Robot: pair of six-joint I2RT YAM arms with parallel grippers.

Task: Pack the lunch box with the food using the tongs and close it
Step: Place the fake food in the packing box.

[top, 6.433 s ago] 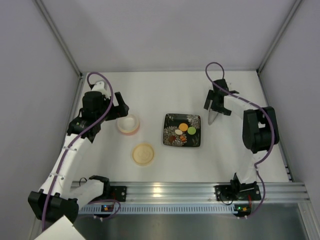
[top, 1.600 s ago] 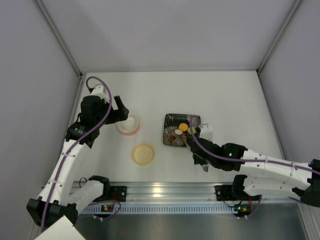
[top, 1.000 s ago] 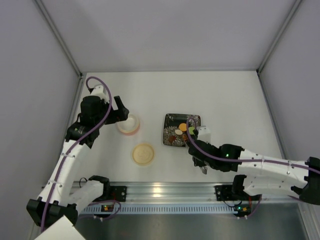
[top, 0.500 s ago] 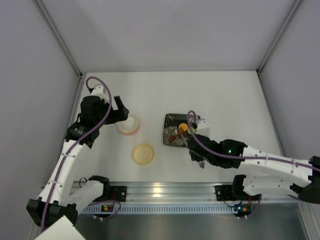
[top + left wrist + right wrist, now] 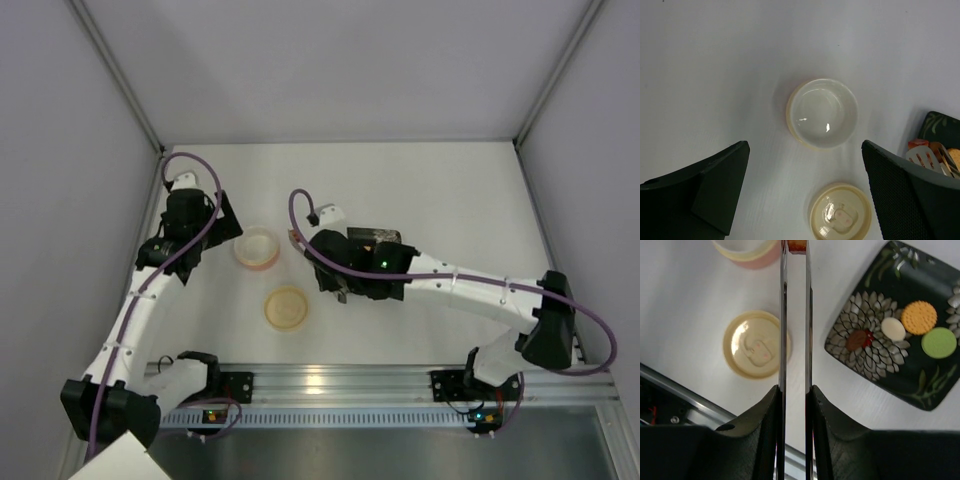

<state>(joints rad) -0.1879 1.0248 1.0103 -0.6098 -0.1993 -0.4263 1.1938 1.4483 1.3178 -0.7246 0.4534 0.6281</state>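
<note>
Four food pieces (image 5: 893, 329) on plate (image 5: 875, 290); lunch box (image 5: 822, 112) empty.

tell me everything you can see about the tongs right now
The tongs are slim, shiny silver metal: two long thin arms running almost parallel. The right gripper clamps them near the back, squeezing the arms close. Their tips pinch a small reddish-brown piece just beside the lunch box rim, not over its opening. In the wrist view they cross the cream lid at its edge, left of the black plate.
</note>
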